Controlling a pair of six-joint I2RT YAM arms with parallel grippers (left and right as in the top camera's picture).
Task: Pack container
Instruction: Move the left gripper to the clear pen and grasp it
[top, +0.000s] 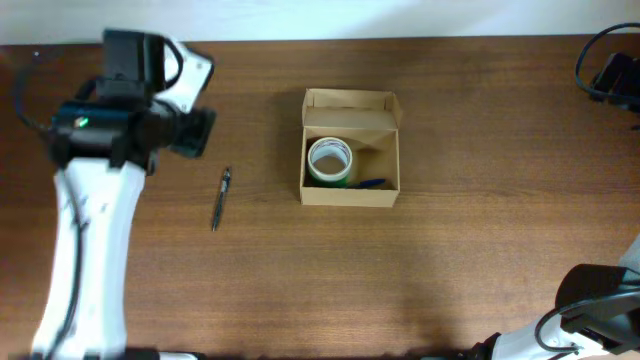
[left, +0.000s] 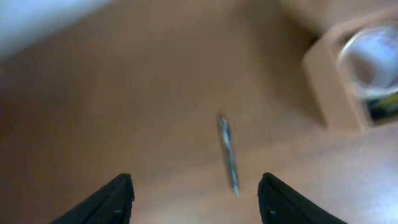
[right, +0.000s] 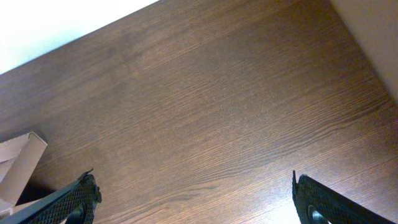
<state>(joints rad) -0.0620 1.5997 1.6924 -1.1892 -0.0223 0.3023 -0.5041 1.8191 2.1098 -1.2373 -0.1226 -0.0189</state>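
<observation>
The container (top: 350, 192), a small tan cardboard box, is pictured near the middle of the table (top: 450, 260), its hinged flap lid (top: 350, 103) folded back on the far side and the top left open. A tape roll (top: 330, 160) with a green edge is seen lying flat inside against the left wall, and a blue object (top: 372, 183), too small to be identified, is wedged beside it.

The box is judged to be light and thin-walled: stiff enough at the corners, but likely to buckle if pinched mid-wall and to slide on the smooth wood if pushed. A hold on a wall's upper rim near a corner is thought safest. The lid is best moved by its free edge.

A pen (top: 221, 198) is shown lying on the bare wood, well apart from the box on its left. The left gripper (left: 196, 180) is held above it with its fingers partly open and nothing between them; the wrist view is blurred. The right gripper (right: 193, 180) is seen wide open and empty over bare tabletop, well away from the box.
</observation>
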